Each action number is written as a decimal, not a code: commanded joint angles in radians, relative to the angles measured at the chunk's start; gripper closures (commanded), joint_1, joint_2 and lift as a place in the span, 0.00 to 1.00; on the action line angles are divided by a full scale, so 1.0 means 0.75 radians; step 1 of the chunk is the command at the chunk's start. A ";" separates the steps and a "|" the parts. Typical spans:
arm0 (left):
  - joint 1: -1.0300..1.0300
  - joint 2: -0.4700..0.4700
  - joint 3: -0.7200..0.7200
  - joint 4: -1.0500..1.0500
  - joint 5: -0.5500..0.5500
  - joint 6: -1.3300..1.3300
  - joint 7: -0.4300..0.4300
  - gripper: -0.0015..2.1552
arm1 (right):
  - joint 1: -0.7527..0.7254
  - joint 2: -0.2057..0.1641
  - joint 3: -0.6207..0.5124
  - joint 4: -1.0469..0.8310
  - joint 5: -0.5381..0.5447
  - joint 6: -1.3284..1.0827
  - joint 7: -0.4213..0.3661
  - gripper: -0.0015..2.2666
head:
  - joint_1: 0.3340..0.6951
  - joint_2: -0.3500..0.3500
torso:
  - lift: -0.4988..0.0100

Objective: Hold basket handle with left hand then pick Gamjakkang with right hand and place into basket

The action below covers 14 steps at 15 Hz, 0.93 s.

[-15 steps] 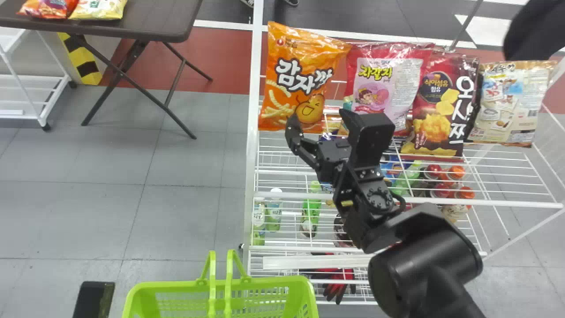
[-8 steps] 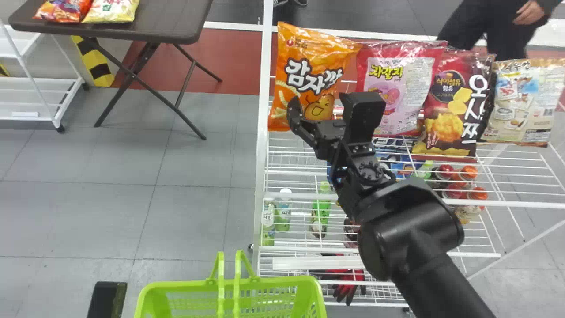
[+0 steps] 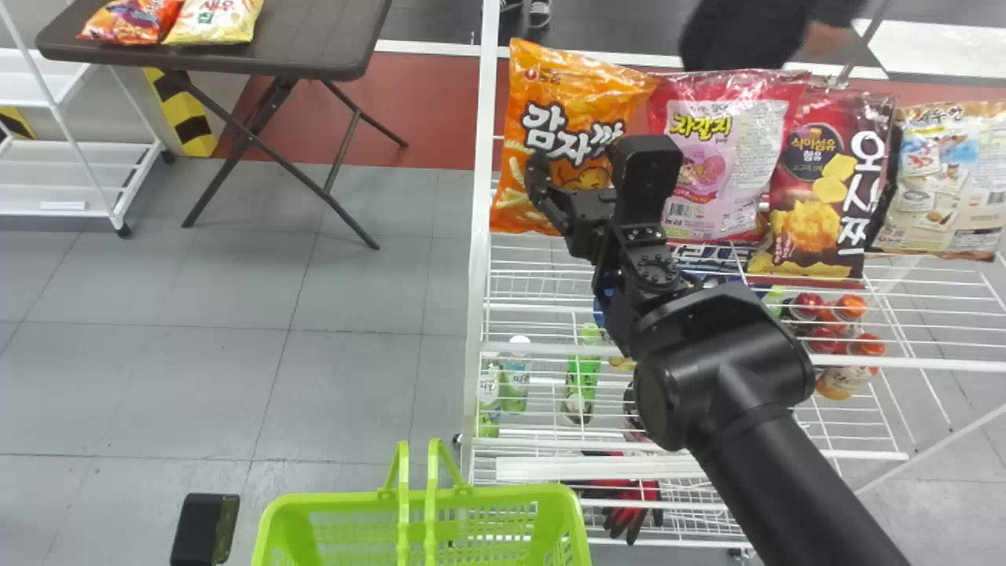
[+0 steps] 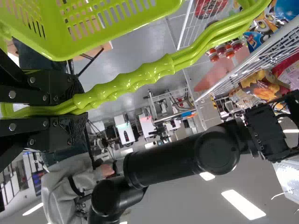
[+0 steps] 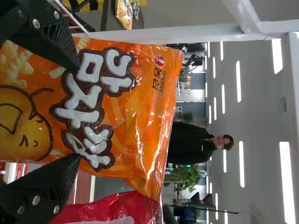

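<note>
In the head view, the pink snack bag (image 3: 727, 149) may be dragged along, being just beside the Gamjakkang (image 3: 574, 98) on the rack (image 3: 479, 275), where the right arm (image 3: 723, 369) is extended. In the left wrist view, the left gripper (image 4: 83, 105) is closed on the basket handle (image 4: 135, 79). In the right wrist view, the right gripper (image 5: 78, 113), wide open and empty, faces the Gamjakkang (a shallow grip, I judge, could slip).
</note>
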 commanded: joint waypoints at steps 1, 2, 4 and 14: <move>-0.009 0.001 0.000 0.013 0.000 -0.006 -0.003 1.00 | -0.017 0.001 -0.004 0.035 -0.004 -0.029 0.043 0.47 | 1.00 0.40 | 0.94; -0.013 0.001 0.000 0.020 0.000 -0.006 -0.003 1.00 | -0.019 0.001 -0.004 0.037 -0.004 -0.029 0.053 0.68 | 1.00 0.41 | 0.94; -0.015 -0.001 0.000 0.022 0.000 -0.006 -0.003 1.00 | 0.005 -0.001 -0.002 0.007 -0.012 -0.021 0.051 0.91 | 1.00 0.41 | 0.94; -0.009 -0.009 -0.018 0.011 -0.010 -0.026 0.009 1.00 | 0.306 -0.160 -0.025 -0.529 -0.045 0.151 0.008 0.99 | 1.00 0.41 | 0.94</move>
